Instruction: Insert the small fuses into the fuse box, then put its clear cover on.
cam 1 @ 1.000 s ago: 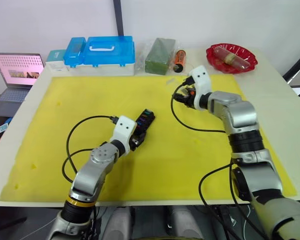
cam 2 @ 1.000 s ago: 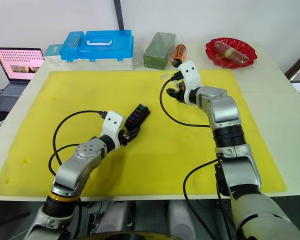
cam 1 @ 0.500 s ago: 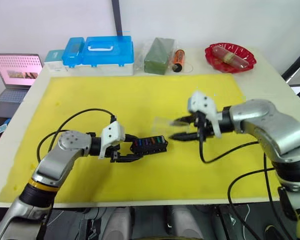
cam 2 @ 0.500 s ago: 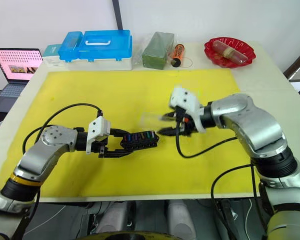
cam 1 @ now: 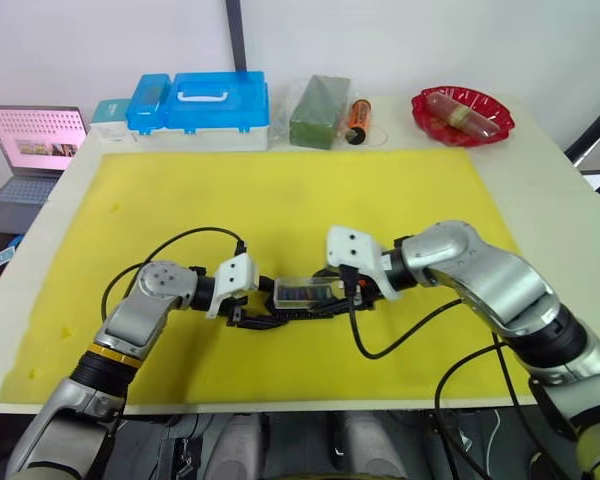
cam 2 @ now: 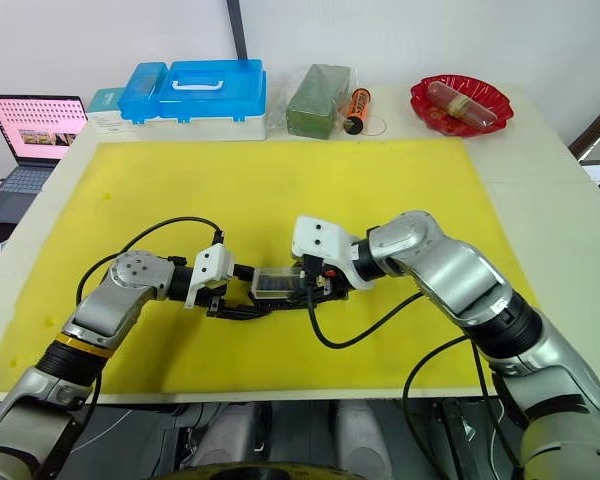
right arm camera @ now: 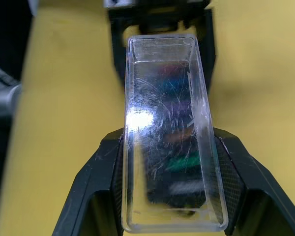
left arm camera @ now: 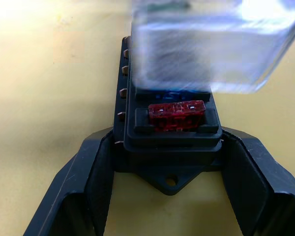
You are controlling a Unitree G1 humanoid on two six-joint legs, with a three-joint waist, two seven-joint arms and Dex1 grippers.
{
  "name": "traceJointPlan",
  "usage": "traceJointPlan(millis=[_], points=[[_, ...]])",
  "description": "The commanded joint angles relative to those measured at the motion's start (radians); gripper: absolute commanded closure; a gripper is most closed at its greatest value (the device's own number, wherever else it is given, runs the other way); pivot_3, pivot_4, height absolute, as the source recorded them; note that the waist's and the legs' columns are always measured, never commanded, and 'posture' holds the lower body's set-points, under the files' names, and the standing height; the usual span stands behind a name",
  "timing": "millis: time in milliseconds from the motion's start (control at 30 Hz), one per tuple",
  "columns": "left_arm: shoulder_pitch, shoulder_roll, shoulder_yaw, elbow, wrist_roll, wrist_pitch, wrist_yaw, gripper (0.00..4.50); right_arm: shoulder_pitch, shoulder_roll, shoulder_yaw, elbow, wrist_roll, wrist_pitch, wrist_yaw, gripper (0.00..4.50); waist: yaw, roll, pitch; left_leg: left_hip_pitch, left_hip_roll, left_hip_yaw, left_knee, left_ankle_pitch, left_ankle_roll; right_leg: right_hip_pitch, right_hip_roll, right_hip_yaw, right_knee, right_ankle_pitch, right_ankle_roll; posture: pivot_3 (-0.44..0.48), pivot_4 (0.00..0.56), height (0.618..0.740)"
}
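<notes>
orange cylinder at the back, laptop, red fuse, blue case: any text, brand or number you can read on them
None can be read.
Orange cylinder: dark markings, too small to read.
Laptop screen: rows of tiny dots and a picture strip, no legible words.
Red fuse in the fuse box: pale marks on top, too blurred for a number.
Blue case: no visible label.
Clear cover: scratches and glare, no print.
</notes>
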Motion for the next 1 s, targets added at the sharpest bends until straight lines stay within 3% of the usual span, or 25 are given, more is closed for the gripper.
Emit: traceJointPlan(millis=[33,1000], points=[[0.003,-0.001,-0.011,0.028,0.033,-0.021,0.001,1.76,-0.029,0.021,0.005,-0.002,-0.017,0.0,-0.017,2.6,-0.001,0.0,0.0,0.0,0.0,0.0,0.0,0.0,0.0,0.0,0.0,0.0,0.0,0.0,0.0,0.0,0.15,0.74],[0.01,-0.01,-0.009,0.018,0.041,-0.021,0.026,1.76,-0.032,0.033,0.05,0.069,-0.066,-0.017,0.007,2.6,-0.001,0.0,-0.001,0.0,0.0,0.0,0.001,0.0,0.0,0.001,0.0,-0.001,0.0,0.0,0.0,0.0,0.15,0.74]])
